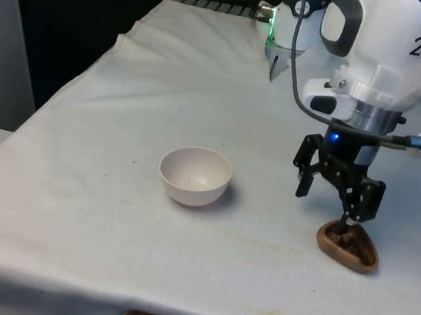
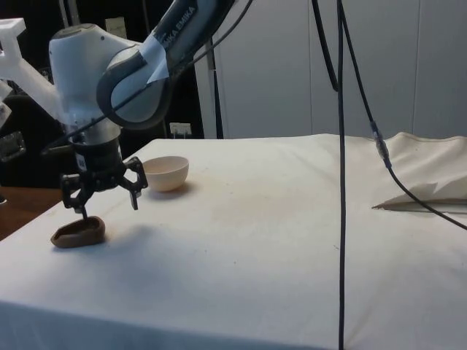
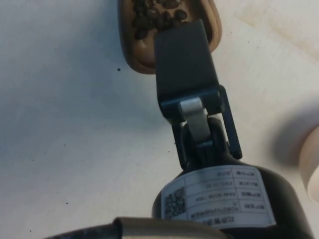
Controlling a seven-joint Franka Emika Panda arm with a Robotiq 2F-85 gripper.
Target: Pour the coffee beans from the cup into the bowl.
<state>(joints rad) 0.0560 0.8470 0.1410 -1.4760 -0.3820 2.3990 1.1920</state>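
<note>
A black two-finger gripper [image 1: 327,204] hangs low over a white-clothed table [image 1: 94,212] with its fingers spread wide apart, holding nothing; one fingertip dips down to the rim of a shallow brown cup [image 1: 347,248] of dark coffee beans [image 3: 154,17], while the other finger stands clear of the cup, raised on the side toward the bowl. The cup sits flat on the cloth near the table's front edge, on the front view's right, directly under the gripper. A pale, empty bowl [image 1: 195,176] stands upright well apart from the cup, toward the front view's left.
</note>
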